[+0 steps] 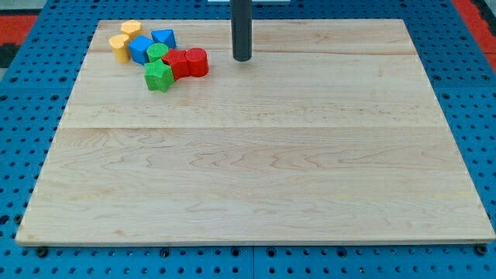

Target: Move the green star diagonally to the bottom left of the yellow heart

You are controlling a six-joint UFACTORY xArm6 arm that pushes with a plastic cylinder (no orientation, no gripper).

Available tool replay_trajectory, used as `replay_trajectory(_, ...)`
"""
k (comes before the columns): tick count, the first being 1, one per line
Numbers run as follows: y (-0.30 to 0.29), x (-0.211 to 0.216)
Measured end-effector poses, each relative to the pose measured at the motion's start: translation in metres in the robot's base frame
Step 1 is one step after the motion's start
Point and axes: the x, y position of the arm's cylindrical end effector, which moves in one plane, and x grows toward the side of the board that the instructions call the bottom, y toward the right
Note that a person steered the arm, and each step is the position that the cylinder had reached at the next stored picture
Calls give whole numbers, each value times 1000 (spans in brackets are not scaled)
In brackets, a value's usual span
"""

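Wooden board [256,186], pale planks, sitting on a blue pegboard [480,101]. Whole near half of it carries nothing; all blocks are packed at the view's top left.

Nearest block of that cluster: the green star [158,76], at the cluster's bottom edge. Just beyond it and touching on its right, a red block [177,63], then a red cylinder [197,61] beside that. Behind the star: a second green block [157,52], a blue block [140,49], a blue one that looks triangular [163,37]. Farthest out, top left: two yellow blocks, one at [120,46] and one at [130,29]. Can't tell from here which is the yellow heart; shapes too small.

My tip [242,59] is down at board level, to the right of the red cylinder with a clear gap, touching nothing. It's a bare rod, so it holds nothing.

Key relation: star lies to my left and slightly nearer the view's bottom, with both reds between us. Target spot is down-left of the yellows, so the star needs to travel left. My read: straight push from here would plough the reds. Better to swing below them and come at the star's right side, then push left. Risk: star drags the touching red or the green along.
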Motion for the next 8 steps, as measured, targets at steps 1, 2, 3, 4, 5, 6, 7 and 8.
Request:
replay_trajectory(1, -21, -18)
replay_trajectory(2, -55, -24)
replay_trajectory(3, -1, 6)
replay_trajectory(4, 3, 87)
replay_trajectory(5, -54, 127)
replay_trajectory(6, -153, 130)
replay_trajectory(7, -175, 127)
replay_trajectory(8, -175, 127)
